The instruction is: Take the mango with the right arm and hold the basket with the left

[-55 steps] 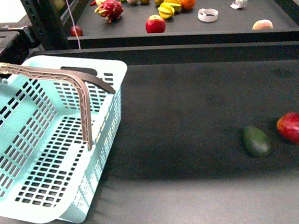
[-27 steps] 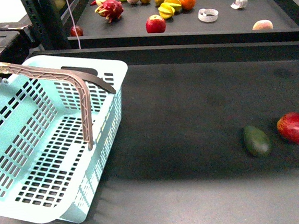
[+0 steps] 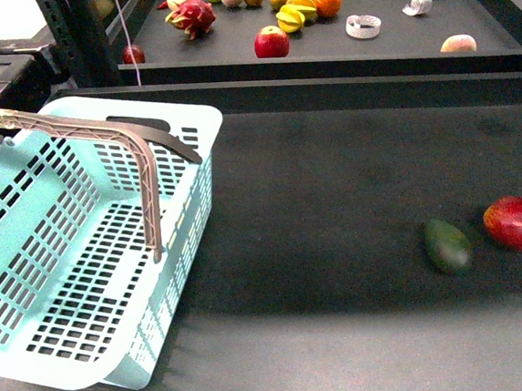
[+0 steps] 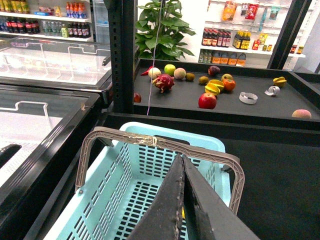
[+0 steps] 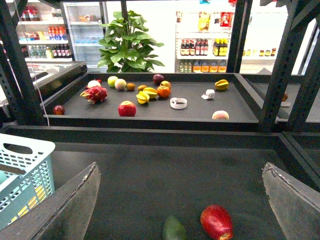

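While left tool point(image 4: 181, 165) hangs closed over basket point(image 4: 200, 141) | right tool point(image 5: 181, 170) spread wide

blue basket point(image 3: 84, 266) left; green fruit point(image 3: 448, 246) beside red fruit point(image 3: 517, 223).

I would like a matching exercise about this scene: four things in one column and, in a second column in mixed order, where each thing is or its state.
Things:
1. basket
2. dark green fruit
3. left tool
4. right tool

Places or states:
A. fingers wide apart
B. beside the red fruit on the near dark surface
C. fingers closed together above the basket
D. front left, brown handle raised

Pairs: 1-D, 2-B, 3-C, 4-A
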Controlling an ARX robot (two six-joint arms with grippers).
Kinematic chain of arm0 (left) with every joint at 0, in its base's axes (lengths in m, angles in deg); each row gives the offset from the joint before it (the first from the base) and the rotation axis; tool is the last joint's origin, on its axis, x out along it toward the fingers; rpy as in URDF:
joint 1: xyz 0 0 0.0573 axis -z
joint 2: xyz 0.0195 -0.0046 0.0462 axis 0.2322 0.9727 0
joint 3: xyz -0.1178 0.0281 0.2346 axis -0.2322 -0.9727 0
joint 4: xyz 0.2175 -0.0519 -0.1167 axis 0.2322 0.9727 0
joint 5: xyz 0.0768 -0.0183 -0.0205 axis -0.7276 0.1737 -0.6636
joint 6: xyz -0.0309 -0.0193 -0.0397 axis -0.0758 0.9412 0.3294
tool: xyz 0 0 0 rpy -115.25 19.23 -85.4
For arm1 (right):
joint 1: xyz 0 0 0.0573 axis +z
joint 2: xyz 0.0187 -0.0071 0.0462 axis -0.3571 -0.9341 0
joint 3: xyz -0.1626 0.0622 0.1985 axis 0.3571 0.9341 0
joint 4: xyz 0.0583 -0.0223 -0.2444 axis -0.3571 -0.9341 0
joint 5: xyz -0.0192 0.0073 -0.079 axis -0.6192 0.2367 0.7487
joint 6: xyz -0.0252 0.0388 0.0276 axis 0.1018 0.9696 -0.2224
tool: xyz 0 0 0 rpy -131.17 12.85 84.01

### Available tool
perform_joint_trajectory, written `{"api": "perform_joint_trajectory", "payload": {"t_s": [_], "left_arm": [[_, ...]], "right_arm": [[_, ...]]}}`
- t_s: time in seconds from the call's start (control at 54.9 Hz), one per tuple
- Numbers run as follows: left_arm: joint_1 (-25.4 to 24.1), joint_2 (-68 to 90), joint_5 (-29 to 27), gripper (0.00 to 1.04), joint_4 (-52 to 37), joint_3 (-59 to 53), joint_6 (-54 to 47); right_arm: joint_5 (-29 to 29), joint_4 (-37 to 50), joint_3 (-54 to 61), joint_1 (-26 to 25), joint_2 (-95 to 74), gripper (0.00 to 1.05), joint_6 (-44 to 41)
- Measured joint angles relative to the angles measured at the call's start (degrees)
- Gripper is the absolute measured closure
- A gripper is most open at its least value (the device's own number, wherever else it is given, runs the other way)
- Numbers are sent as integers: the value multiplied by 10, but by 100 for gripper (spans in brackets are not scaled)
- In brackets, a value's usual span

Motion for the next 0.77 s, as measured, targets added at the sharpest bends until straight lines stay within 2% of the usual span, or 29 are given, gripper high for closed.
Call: {"api": "perform_joint_trajectory", "payload": {"t_s": [0.365, 0.474, 0.766], "left_arm": [[0, -64, 0, 103, 65, 0, 0], [0, -146, 0, 103, 162, 0, -1], [0, -164, 0, 103, 168, 0, -1]], "right_arm": [[0, 0, 0, 0, 0, 8, 0], [0, 0, 0, 0, 0, 8, 0], [0, 0, 0, 0, 0, 8, 0]]}}
